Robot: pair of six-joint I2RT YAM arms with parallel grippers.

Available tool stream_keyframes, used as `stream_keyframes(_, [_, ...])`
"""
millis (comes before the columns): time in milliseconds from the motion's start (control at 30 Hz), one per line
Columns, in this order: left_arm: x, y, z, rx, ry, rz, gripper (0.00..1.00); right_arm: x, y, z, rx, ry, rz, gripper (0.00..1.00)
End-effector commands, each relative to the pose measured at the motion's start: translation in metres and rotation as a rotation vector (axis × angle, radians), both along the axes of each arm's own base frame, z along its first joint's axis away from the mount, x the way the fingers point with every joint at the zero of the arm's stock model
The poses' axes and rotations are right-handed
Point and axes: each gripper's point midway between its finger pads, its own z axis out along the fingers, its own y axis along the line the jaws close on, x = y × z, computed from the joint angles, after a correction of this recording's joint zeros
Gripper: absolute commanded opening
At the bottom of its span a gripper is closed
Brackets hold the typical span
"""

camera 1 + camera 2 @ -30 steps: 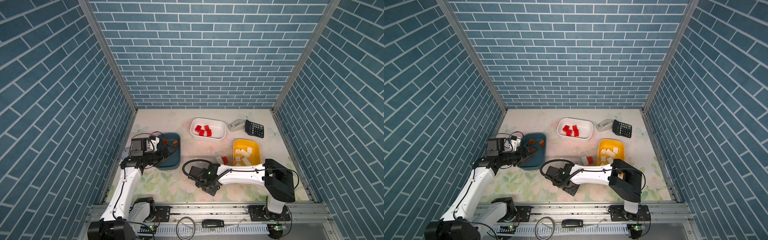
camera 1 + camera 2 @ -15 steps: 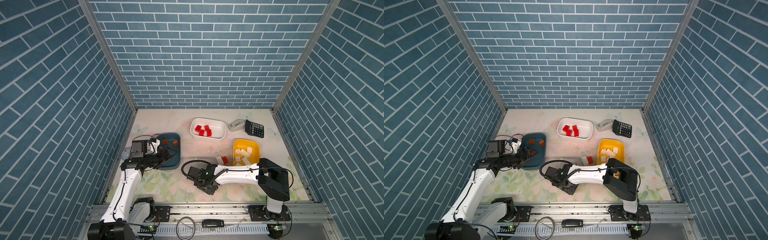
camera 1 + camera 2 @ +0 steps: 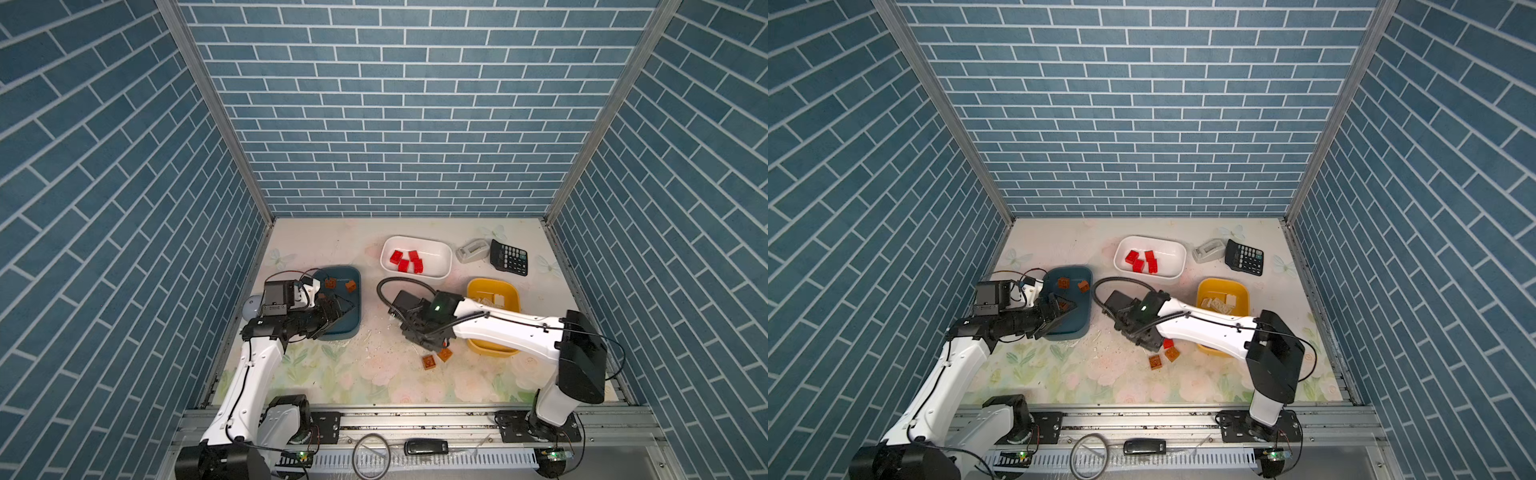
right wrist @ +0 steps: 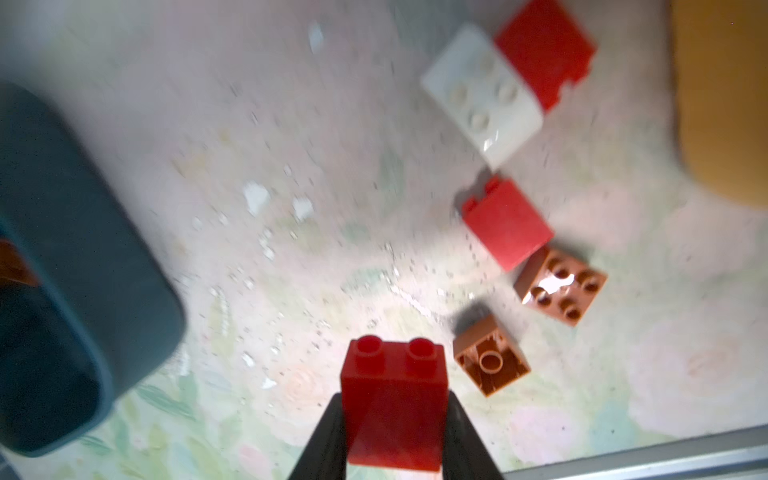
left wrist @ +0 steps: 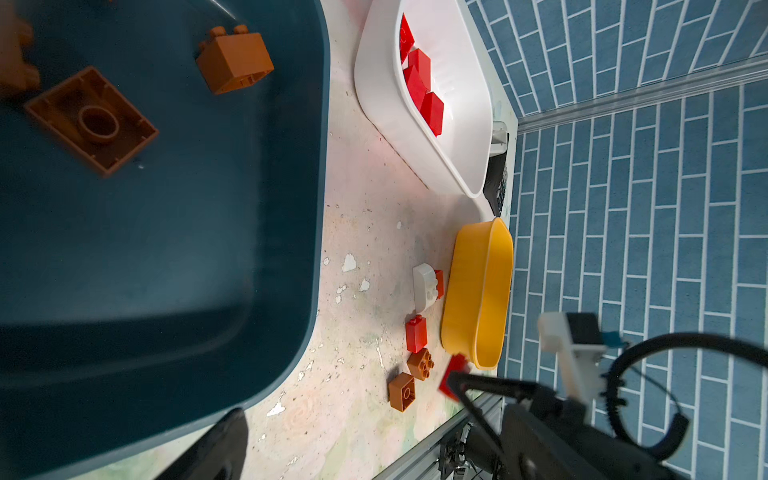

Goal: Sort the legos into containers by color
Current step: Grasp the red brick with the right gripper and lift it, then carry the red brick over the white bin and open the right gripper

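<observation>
Three tubs stand on the flowered table: the white tub far and right of centre with a cluster of red bricks inside, the teal tub on the left with brown bricks in its far part, and the yellow tub on the right holding cream bricks. The right gripper is between the teal tub and the yellow tub, close to the yellow tub's near left corner. Its jaws are drawn in narrow on the held red brick, which the right wrist view shows pinched by its sides between two black fingers, its two studs pointing away from the wrist. Five loose bricks lie on the table just beside it, along the yellow tub's left wall: a white brick touching a second red brick farthest back, a third red brick nearer, then a studs-up brown brick and an upturned brown brick nearest. Both brown ones show in both top views, while the arm hides the white brick there. The left gripper hangs over the near part of the teal tub with its jaws spread wide. A grey tape dispenser and a black calculator sit at the far right, beyond the yellow tub
</observation>
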Motion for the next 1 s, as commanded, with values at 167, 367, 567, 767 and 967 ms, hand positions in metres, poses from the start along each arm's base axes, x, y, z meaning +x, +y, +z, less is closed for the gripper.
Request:
stream_keyframes(167, [0.012, -0.005, 0.013, -0.054, -0.04, 0.031, 0.97, 0.085, -0.042, 0.026, -0.068, -0.092, 0.11, 0.25])
stream_keyframes(367, [0.017, -0.006, 0.015, -0.075, -0.043, 0.048, 0.97, 0.151, -0.032, 0.023, -0.008, -0.155, 0.187, 0.25])
stream_keyframes(567, [0.016, -0.005, 0.017, -0.072, -0.038, 0.054, 0.97, 0.203, -0.024, 0.017, -0.032, -0.189, 0.282, 0.25])
stream_keyframes(767, [0.016, -0.005, 0.015, -0.069, -0.028, 0.056, 0.97, 0.251, -0.035, 0.001, -0.105, -0.195, 0.296, 0.26])
stream_keyframes(967, [0.016, -0.006, 0.011, -0.073, -0.013, 0.056, 0.97, 0.289, -0.029, -0.021, -0.082, -0.214, 0.318, 0.3])
